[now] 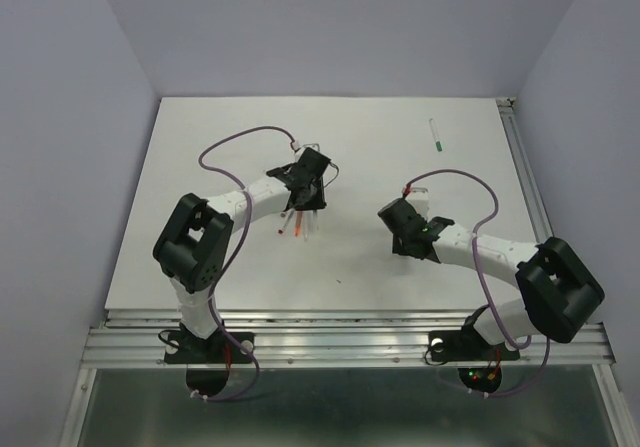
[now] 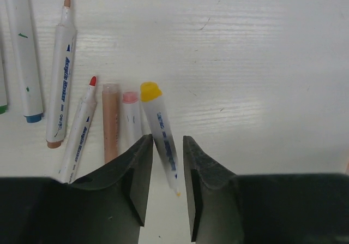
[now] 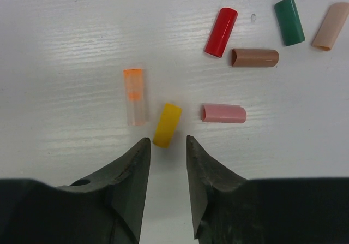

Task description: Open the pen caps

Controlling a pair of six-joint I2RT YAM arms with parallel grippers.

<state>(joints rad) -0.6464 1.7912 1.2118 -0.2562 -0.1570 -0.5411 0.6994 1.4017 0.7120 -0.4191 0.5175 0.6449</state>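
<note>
The yellow pen (image 2: 162, 140) lies in the gap of the left jaws. Its long axis runs almost straight out ahead of them with a slight lean, the yellow butt end pointing away and the small bare tip sitting back between the fingers. The left jaws are narrow, but a sliver shows on either side of the barrel, so they look parted rather than pinching it. Just to its left lie more pens side by side, among them a red-tipped pen (image 2: 80, 126) and a brown-tipped pen (image 2: 61, 69), both bare at the tip. The right jaws are also narrow and hold nothing. The yellow cap (image 3: 167, 125) lies on the surface (image 1: 360, 147) just ahead of their gap, apart from them, near a pink cap (image 3: 223, 113), a red cap (image 3: 221, 32), a brown cap (image 3: 254, 57) and a green cap (image 3: 289, 20). By that, the yellow pen looks finished. From above, a lone pen (image 1: 435, 133) lies well apart at the far right, its long axis running near to far with the green end nearer. It sits beyond the right jaws, so the right arm is clearly closer. It is too small to tell whether it is capped; if it is, I judge the reach falls to the right arm, with its jaws set across the barrel.
</note>
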